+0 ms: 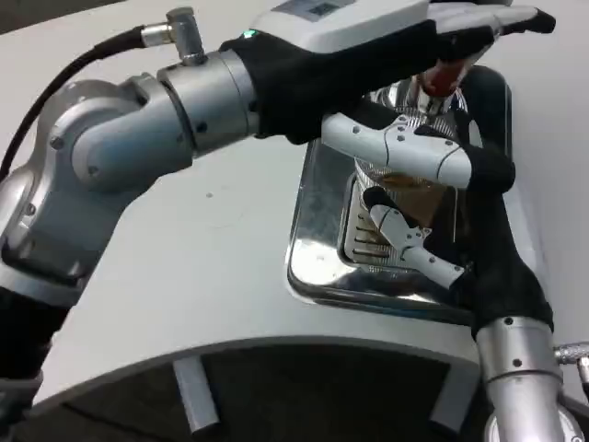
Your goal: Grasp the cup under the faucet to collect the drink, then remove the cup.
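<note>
A clear cup [398, 180] with brown drink in it is held above the silver drip tray [317, 241], under the chrome faucet [405, 97]. My right hand [425, 189] comes in from the lower right. Its white fingers [405, 147] wrap around the cup's side and grip it. My left hand [386, 41] reaches across from the left, above the cup. Its fingers [511, 20] stretch out over the red tap handle [442, 79]. Whether they press on the handle is hidden. The left hand and the right fingers cover much of the cup.
The dispenser's dark body [488, 101] rises behind the tray at the upper right. My left forearm [138, 129] spans the table's left half, with a black cable [83, 55] trailing off it. The table's curved front edge [276, 345] runs close below the tray.
</note>
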You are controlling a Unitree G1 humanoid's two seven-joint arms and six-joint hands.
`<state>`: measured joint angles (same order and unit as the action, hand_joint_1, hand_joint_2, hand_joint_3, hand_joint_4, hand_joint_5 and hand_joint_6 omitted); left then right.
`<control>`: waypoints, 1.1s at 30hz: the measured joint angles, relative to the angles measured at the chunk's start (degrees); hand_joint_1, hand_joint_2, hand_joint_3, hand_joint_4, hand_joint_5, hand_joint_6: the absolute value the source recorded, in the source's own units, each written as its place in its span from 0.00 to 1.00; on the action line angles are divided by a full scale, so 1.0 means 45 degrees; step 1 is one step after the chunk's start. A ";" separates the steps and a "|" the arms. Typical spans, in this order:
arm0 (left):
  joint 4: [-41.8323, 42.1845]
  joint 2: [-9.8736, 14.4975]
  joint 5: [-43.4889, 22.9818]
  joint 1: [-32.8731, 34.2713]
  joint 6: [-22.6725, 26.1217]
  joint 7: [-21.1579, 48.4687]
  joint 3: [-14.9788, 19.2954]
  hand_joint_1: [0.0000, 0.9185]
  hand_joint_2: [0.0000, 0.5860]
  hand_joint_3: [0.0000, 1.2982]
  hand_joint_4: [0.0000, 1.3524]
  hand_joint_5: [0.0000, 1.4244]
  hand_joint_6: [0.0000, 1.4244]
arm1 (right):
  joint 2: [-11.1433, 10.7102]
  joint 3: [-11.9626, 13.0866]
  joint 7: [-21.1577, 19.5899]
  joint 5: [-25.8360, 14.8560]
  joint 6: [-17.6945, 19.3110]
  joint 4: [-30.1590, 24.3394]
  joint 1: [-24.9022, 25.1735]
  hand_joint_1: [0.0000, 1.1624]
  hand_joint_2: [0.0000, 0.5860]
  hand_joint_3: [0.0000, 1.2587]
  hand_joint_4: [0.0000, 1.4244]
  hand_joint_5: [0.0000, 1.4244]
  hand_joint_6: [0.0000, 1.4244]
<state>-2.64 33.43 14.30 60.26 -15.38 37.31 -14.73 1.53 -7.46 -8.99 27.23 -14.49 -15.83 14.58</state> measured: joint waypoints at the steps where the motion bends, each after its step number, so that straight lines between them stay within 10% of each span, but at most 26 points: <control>1: 0.0002 0.0010 0.0000 0.0002 -0.0008 0.0002 0.0000 0.00 0.12 0.07 0.00 0.04 0.13 | 0.0007 -0.0004 -0.0012 0.0003 0.0000 0.0014 0.0012 0.56 0.45 0.00 0.00 0.00 0.00; 33: 0.0345 0.0231 0.0445 0.0038 -0.0252 0.0122 -0.0061 0.00 0.12 0.07 0.00 0.03 0.12 | 0.0154 -0.0158 -0.0442 0.0033 -0.0243 0.0280 0.0269 0.56 0.45 0.00 0.00 0.00 0.00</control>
<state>-1.08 34.47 16.31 60.43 -16.52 37.86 -15.00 2.22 -8.17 -10.98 27.37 -15.59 -14.57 15.79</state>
